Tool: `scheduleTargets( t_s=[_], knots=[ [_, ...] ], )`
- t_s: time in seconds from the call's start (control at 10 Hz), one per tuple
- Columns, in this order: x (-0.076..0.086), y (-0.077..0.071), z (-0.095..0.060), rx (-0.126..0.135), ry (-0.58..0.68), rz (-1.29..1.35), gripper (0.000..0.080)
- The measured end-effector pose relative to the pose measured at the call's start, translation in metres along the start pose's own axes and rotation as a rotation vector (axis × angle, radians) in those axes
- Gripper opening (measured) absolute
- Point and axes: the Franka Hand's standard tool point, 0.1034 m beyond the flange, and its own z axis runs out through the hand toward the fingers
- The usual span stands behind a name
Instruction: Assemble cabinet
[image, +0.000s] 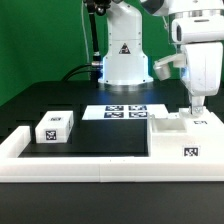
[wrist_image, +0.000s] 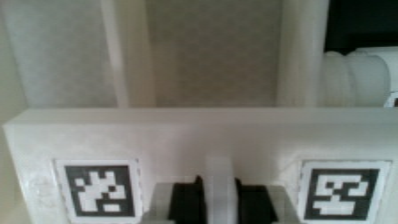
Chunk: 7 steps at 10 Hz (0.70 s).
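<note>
- Fingertips (wrist_image: 185, 203) nearest the wrist lens, low against the cabinet (image: 185, 140) at its tagged wall; the gripper (image: 197, 110) is clenched on that thin wall.
- Cabinet just beside the marker board (image: 125, 110), toward the exterior view's right.
- Probably stiff, light, slick plastic; best pinched on a thin compartment wall.
- Small block (image: 53, 127) near the marker board, on its other side.
- Cabinet cut off at the picture edge; wrist view blurred.

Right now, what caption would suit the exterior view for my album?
Robot's hand gripping the large white plastic cabinet with square tag markers, on a black table.
</note>
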Motion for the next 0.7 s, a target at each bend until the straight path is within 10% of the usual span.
scheduleTargets(
  t_s=[0.7],
  knots=[
    [0.001,0.034,0.005,-0.010,0.002,0.013,0.0065]
  ],
)
